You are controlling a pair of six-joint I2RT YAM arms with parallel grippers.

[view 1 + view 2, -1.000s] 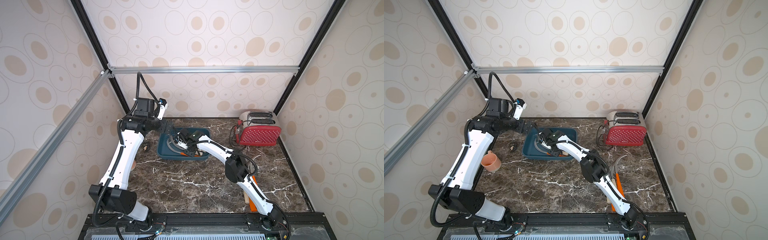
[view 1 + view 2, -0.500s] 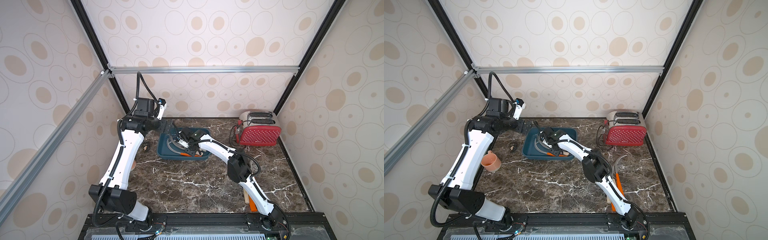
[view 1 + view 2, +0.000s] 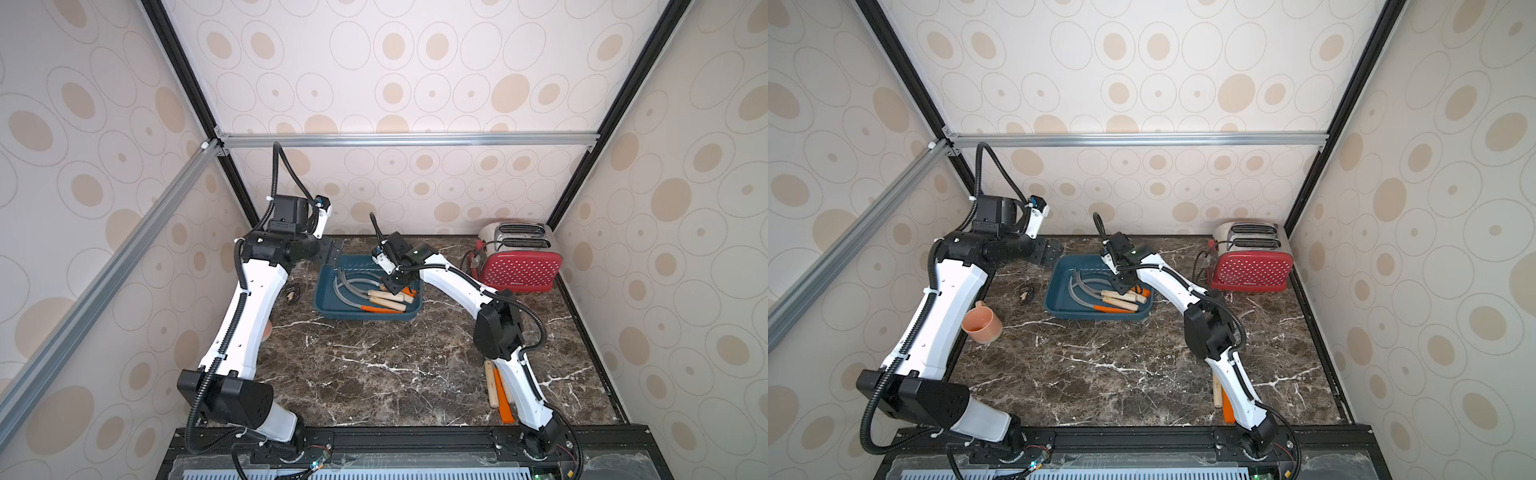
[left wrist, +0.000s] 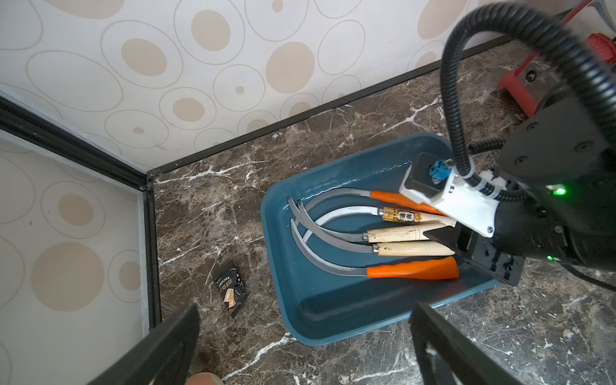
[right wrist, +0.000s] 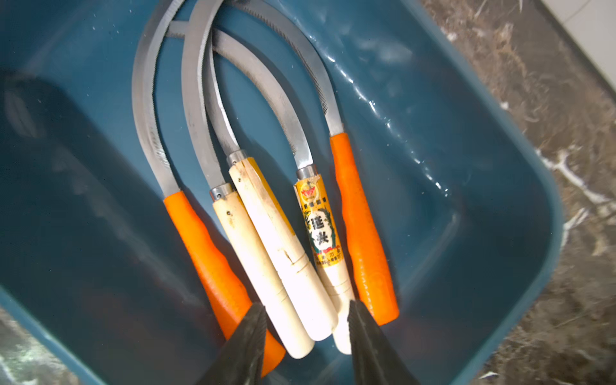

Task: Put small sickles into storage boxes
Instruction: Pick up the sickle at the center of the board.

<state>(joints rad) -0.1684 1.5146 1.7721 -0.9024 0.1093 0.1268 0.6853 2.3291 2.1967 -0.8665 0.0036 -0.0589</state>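
At the back of the surface (image 3: 374, 365), the tray (image 3: 332, 309) holds 5 sickles (image 5: 283, 233) side by side. Their handles point toward the toaster (image 3: 517, 266) side, and their blades curve away and cross near the tips. The 2 outer handles are orange. The 3 between them are pale wood, 1 with a yellow label.

The right tool (image 5: 305, 308) hangs over the handle ends inside the tray. Its jaws stand partway apart, with the wood handles showing in the gap. It seems to clamp none of them, though contact is hard to judge from the wrist view. The left tool (image 4: 300, 350) hovers above the tray's back left corner, its jaws spread wide with nothing between them.

Well apart from the tray, 4 more sickles (image 3: 491, 384) lie on the surface beside the right arm's base. 2 have wood handles and 2 orange handles, and the arm partly covers them. The toaster stands to the right of the tray, against the back wall. A wrapper (image 4: 230, 288) lies on the surface just left of the tray. In a top view, a cup (image 3: 982, 324) sits beside the left arm.
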